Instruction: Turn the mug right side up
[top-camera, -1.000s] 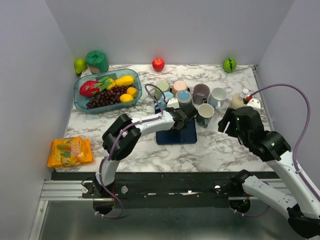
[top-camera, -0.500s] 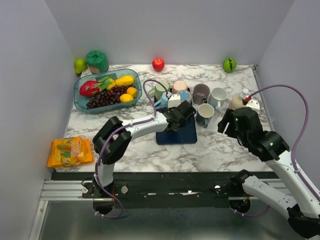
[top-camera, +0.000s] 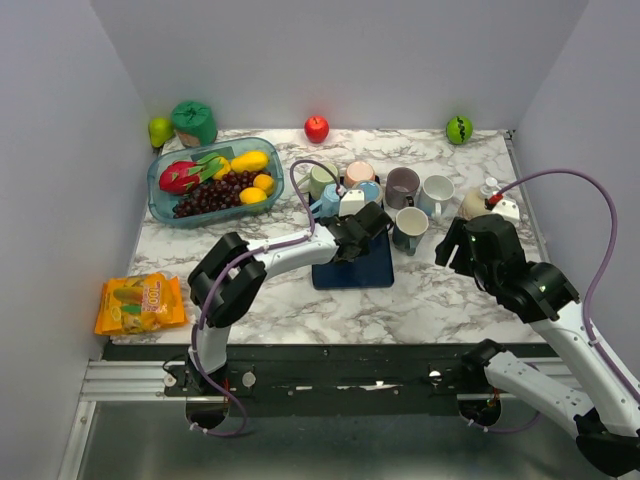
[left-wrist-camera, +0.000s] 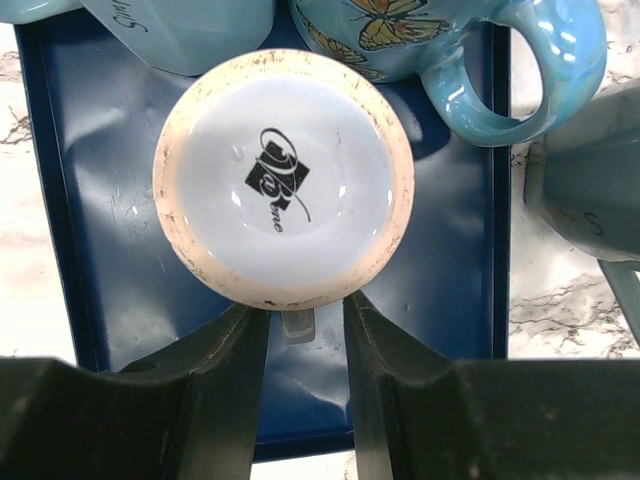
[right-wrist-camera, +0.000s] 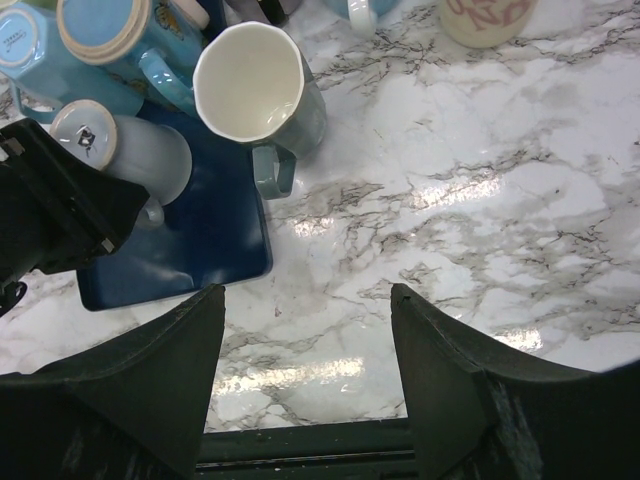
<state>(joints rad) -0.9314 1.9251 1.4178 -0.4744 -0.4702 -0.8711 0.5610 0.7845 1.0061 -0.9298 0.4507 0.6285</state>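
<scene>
The mug (left-wrist-camera: 283, 190) stands upside down on a blue mat (left-wrist-camera: 440, 230), its cream-rimmed base with a black logo facing up. Its frosted white body also shows in the right wrist view (right-wrist-camera: 140, 155). My left gripper (left-wrist-camera: 303, 312) is over the mug's near side, its fingers slightly apart on either side of the small handle (left-wrist-camera: 297, 326) without touching it. In the top view the left gripper (top-camera: 366, 228) hides most of the mug. My right gripper (right-wrist-camera: 308, 300) is wide open and empty over bare marble, to the right of the mat (top-camera: 365, 272).
Several other mugs crowd on the back of the mat and beside it: a butterfly mug (left-wrist-camera: 470, 60), an upright green-grey mug (right-wrist-camera: 262, 85), a light blue one (right-wrist-camera: 100, 30). A fruit basket (top-camera: 215, 180) sits far left, a snack bag (top-camera: 140, 302) near left, a red apple (top-camera: 316, 128) at the back.
The left arm's elbow swung and its gripper rose slightly over the mug. The right arm has barely moved.
</scene>
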